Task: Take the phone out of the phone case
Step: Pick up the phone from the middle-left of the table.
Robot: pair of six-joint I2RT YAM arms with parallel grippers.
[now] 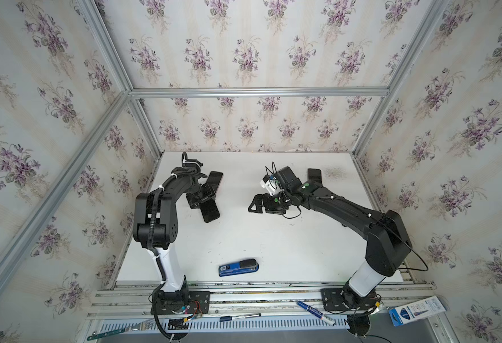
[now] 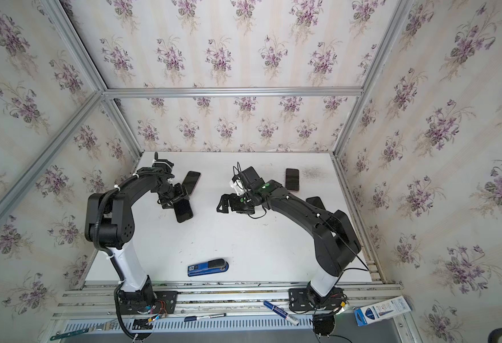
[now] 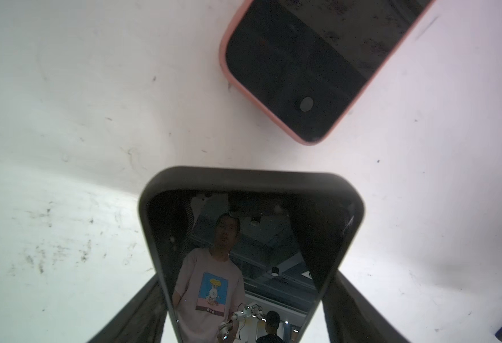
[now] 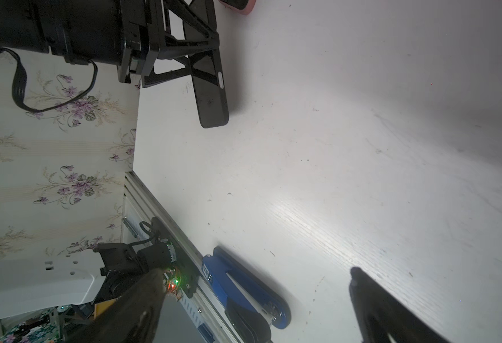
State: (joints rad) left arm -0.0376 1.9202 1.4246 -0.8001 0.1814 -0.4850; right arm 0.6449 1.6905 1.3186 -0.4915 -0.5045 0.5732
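Note:
A phone [image 3: 244, 237] with a dark mirror-like screen sits in a black phone case [image 3: 244, 178]. My left gripper [image 3: 245, 276] is shut across the case's long sides, one finger on each edge. Both top views show this cased phone [image 1: 211, 212] [image 2: 184, 212] left of the table's middle, sticking out toward the front from the left gripper [image 1: 203, 197]. From these views I cannot tell whether it rests on the table or hangs just above it. My right gripper [image 1: 252, 205] [image 4: 255, 273] hovers open near the table's middle, its tips pointing at the phone from a short way off, with nothing between its fingers.
A phone in a pink case [image 3: 303, 74] [image 1: 215, 181] lies just behind the held one. Another dark phone [image 2: 292, 179] lies at the back right, and a black object [image 2: 315, 202] shows beside the right arm. A blue stapler [image 1: 238, 267] lies near the white table's [image 1: 273, 237] front edge.

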